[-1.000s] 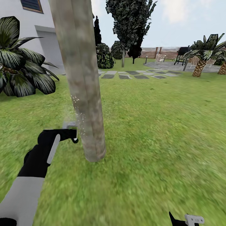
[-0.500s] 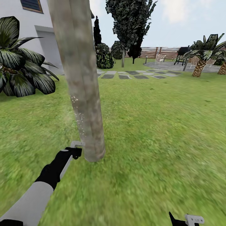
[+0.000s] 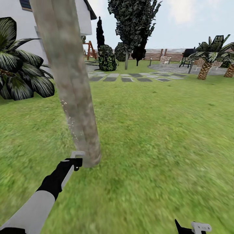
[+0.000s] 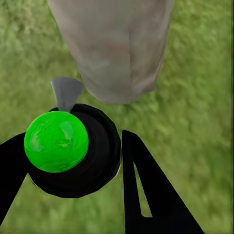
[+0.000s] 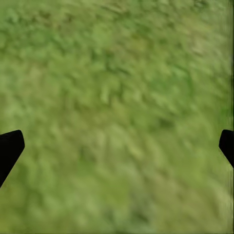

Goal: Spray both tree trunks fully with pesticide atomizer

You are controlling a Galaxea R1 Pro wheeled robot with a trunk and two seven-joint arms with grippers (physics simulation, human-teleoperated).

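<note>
A thick grey-brown tree trunk rises from the grass close ahead in the head view, with white pesticide specks scattered on its left side. My left gripper is low by the trunk's base, shut on the pesticide atomizer, a black body with a green ball on top. Its grey nozzle points at the trunk, a short gap away. A second tree stands far back beside the stepping stones. My right gripper hangs open over bare grass, its tip at the lower edge.
A large dark-leaved plant and the white house are at the left. Grey stepping stones, bushes, a wooden fence, a grill and palms lie far ahead. Open lawn spreads to the right.
My left arm has dropped with the atomizer from a little higher on the lower trunk to the trunk's base. The head view has since shifted, so the trunk sits further left in the picture.
</note>
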